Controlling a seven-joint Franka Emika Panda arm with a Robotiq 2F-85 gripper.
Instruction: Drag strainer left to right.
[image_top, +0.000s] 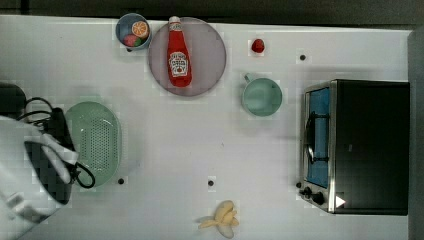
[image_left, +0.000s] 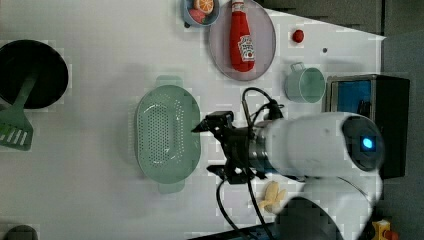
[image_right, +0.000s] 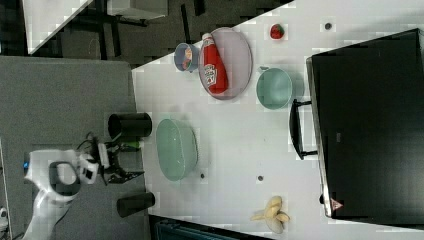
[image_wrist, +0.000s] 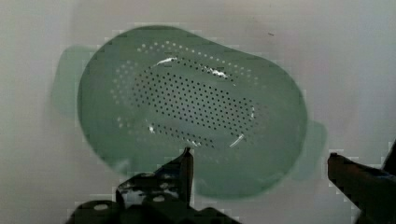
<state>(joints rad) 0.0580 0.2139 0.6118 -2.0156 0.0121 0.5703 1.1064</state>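
1. My tool hangs wide open, holding nothing, above the desk just beside the strainer's long side.
2. Strainer: pale mint-green, oblong, perforated base up to view, flat on the desk. In the wrist view it lies under my fingers.
3. Grey plate sits well apart from the strainer, toward the top view's upper right; a ketchup bottle lies on it.
4. Mint mug stands beyond the plate, farther from the strainer.
5. Toaster oven is farthest from the strainer, at the top view's right.
6. Banana lies well apart from the strainer, near the desk's edge.
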